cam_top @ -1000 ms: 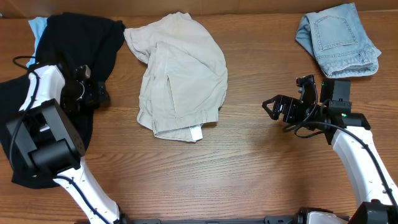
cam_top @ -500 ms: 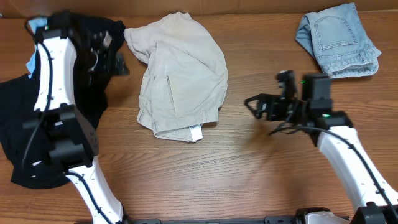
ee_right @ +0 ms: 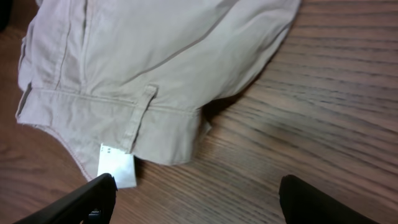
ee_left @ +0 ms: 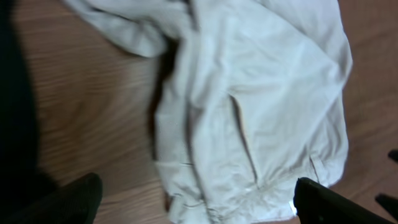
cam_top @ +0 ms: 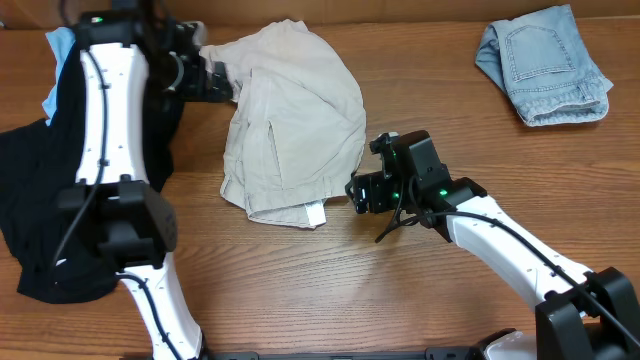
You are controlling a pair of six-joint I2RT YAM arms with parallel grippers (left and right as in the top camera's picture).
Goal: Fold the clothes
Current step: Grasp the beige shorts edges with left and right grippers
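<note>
We are holding both pairs of fingers spread wide and empty. The left fingers (ee_left: 71, 202) are hovering over the far left corner of the khaki shorts (cam_top: 295, 120). The right fingers (ee_right: 317, 199) are hanging just beside the near right corner, by the waistband and its white label (ee_right: 118, 168). The shorts are lying crumpled mid-bench (cam_top: 400, 290), with the black garment (cam_top: 40, 200) close on the left and the denim shorts (cam_top: 545, 60) well apart at the far right.

We are judging the bunched far corner to be the main risk. If we close there, we are likely pinching several layers at once, so we would be dragging the whole heap instead of spreading it. The left fingers are also working close to the black cloth and could be catching its edge. On the right, if we are nipping only the label or the belt loop, the hold may be slipping under tension. Coming in too low, we may be scraping the wood and missing the hem.
</note>
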